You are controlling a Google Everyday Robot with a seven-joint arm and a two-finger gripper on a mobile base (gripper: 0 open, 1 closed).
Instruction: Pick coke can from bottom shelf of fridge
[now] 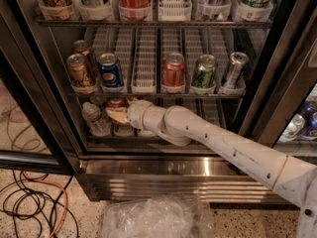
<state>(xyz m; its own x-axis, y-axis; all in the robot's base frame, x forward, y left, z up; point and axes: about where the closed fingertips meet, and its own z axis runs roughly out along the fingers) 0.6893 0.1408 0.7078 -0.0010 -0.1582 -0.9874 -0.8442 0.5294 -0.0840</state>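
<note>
- Reaching in from the lower right: white arm [223, 143], with the gripper [118, 115] inside the fridge [163, 168] at the left end of the bottom shelf [213, 115].
- Standing upright in a white lane right at the gripper's tip: the coke can [116, 103], long axis vertical. Only its red shoulder and silver rim show above the gripper; lower body hidden behind it.
- Between the gripper's fingers.
- Open or closed around the can: closed.
- Crowding the can on its left: a clear bottle [93, 117], just beside it and likely to be nudged by any sideways drift.
- Not to be confused with the target: another red can [174, 69], a green can [204, 71] and a blue Pepsi can [110, 69], all on the rack above.
- Judged next: confirm a firm hold, then withdraw straight back along the lane, keeping the can upright and under the rack above.
</note>
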